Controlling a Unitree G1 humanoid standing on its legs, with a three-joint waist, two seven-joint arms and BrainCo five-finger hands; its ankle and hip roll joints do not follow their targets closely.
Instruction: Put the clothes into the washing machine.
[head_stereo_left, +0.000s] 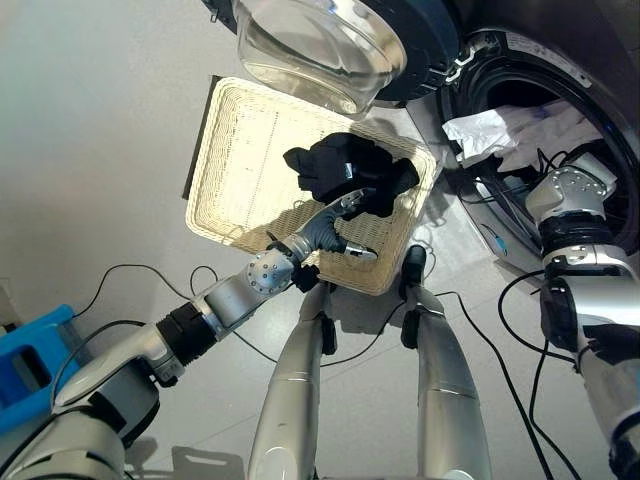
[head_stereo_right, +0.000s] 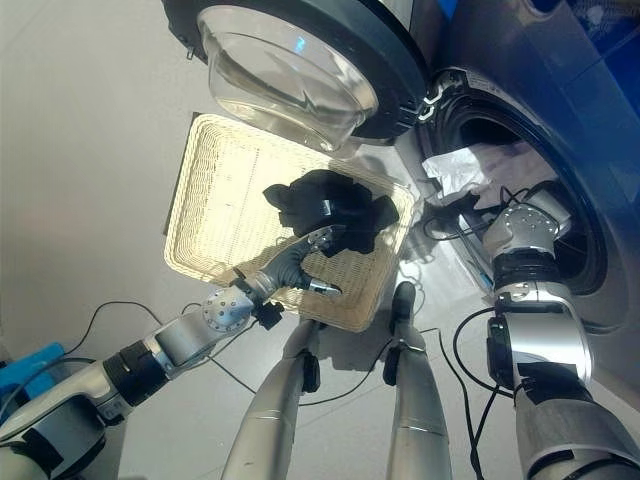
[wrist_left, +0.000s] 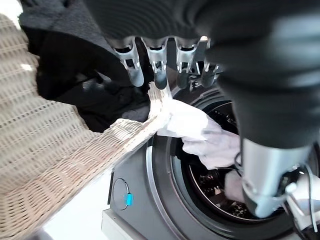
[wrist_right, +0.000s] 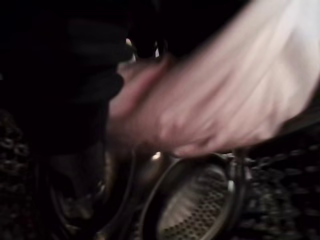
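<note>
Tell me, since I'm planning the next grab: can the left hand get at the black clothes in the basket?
Probably yes. The left hand already reaches over the wicker basket with its fingers at the edge of the black clothes, and nothing lies between them. The fingers look open, not yet gripping.

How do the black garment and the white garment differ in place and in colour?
The black garment lies in the wicker basket, while the white garment hangs at the washing machine's open mouth. The black one is dark and bunched; the white one is pale and crumpled. The left hand reaches for the black one. Both are cloth.
</note>
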